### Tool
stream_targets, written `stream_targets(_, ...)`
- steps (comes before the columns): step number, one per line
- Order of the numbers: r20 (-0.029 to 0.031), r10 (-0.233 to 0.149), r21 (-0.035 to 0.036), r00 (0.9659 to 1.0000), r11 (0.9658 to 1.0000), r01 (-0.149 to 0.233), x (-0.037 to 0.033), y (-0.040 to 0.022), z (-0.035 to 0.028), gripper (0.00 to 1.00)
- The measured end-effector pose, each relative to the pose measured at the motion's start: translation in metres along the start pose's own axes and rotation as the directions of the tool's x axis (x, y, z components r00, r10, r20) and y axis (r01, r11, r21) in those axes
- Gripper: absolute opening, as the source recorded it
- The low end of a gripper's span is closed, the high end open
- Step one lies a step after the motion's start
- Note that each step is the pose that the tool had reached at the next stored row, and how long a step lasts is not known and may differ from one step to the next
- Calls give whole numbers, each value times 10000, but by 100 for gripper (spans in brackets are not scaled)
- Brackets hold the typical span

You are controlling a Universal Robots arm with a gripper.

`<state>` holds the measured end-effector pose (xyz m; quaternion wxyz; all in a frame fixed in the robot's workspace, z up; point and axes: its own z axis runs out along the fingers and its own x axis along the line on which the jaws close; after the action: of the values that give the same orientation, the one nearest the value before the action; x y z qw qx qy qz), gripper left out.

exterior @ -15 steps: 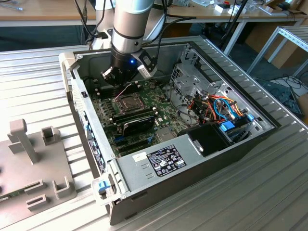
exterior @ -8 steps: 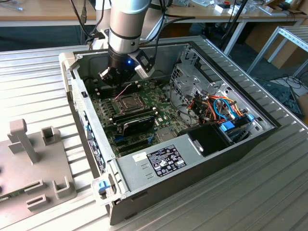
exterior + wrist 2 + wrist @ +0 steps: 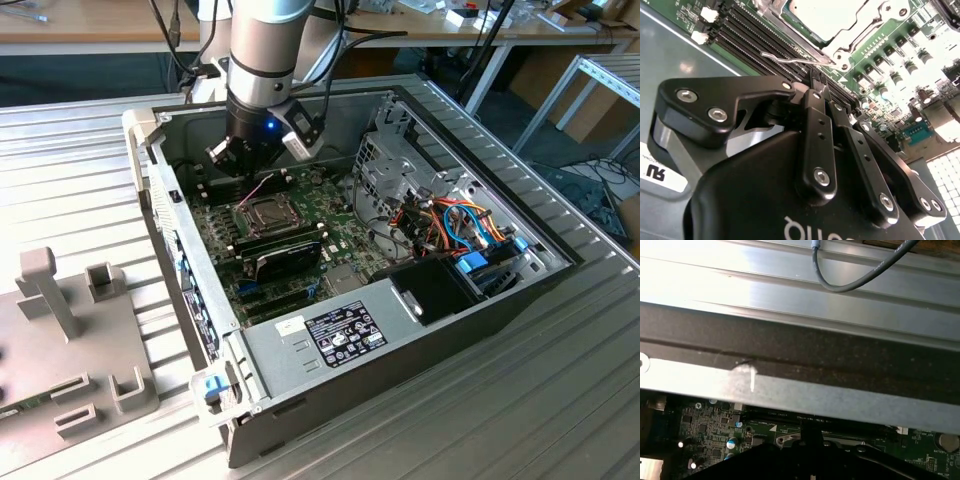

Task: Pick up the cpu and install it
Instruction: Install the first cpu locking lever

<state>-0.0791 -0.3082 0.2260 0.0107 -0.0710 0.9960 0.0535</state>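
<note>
Your hand [image 3: 821, 85] is hovering clenched, fingers pressed together and grasping nothing, just beside the socket [image 3: 264, 212], where the cpu [image 3: 827, 17] is sitting.

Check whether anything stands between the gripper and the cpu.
The socket's thin metal lever does. In the second wrist view the gripper hangs over the memory slots, and the cpu lies open beyond, inside its socket frame.
</note>
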Motion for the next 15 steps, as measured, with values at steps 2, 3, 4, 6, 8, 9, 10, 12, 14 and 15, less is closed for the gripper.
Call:
stream_targets(2,2,10,0,10000,10000,-10,-9,-1,1,11)
stream_targets(3,2,15,0,10000,10000,-15,-14,-2,2,11)
stream_targets(4,3,24,0,10000,10000,-24,-23,-3,3,11)
stream_targets(6,4,43,2,10000,10000,-43,-45,-8,4,11)
stream_targets(8,6,52,2,10000,10000,-52,-54,-10,5,11)
stream_targets(9,7,58,2,10000,10000,-58,-56,-11,5,11)
stream_targets(10,7,63,2,10000,10000,-63,-58,-11,6,11)
stream_targets(12,8,71,2,10000,10000,-71,-63,-14,9,11)
stream_targets(14,9,82,3,10000,10000,-82,-68,-17,11,11)
stream_targets(15,10,84,3,10000,10000,-84,-68,-17,11,11)
